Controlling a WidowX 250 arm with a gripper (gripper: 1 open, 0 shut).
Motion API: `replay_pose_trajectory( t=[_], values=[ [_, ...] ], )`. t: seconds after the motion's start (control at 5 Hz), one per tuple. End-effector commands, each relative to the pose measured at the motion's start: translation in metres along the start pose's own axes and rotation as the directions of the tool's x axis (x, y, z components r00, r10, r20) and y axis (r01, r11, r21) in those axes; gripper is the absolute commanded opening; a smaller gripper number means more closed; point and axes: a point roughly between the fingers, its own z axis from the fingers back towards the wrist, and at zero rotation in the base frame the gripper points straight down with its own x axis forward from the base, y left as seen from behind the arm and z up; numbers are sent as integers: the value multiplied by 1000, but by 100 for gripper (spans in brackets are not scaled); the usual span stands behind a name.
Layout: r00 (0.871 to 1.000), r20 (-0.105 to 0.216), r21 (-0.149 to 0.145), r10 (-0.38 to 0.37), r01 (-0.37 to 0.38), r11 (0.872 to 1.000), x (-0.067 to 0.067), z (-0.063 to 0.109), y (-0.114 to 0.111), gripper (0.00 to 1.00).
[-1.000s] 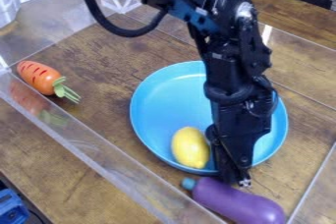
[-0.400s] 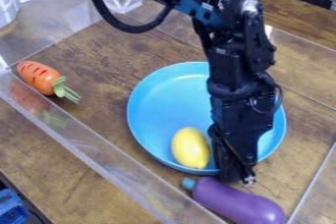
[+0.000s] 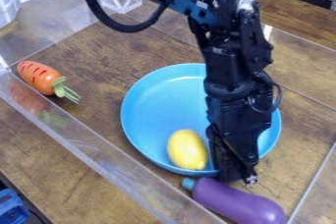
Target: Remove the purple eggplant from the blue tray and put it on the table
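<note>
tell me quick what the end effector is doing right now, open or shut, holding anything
End effector: shut, holding nothing; its tip is down at the blue tray's near rim, just above the eggplant lying on the table.

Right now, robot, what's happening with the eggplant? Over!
Gripper shut, tip at tray's near rim. Purple eggplant on the table, outside the blue tray. Lemon in tray. Nothing blocking.

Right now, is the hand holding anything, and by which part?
Nothing is held. The hand is shut, its tip down at the blue tray's near rim, just above the purple eggplant, which lies on the table outside the tray.
</note>
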Motion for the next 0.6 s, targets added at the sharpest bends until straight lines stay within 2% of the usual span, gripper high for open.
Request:
replay_pose_trajectory(
  t=[0.0,0.4],
  values=[
    [998,56,8,-22,22,1000,6,17,-4,0],
    [996,77,4,-40,40,999,18,18,-15,0]
  ],
)
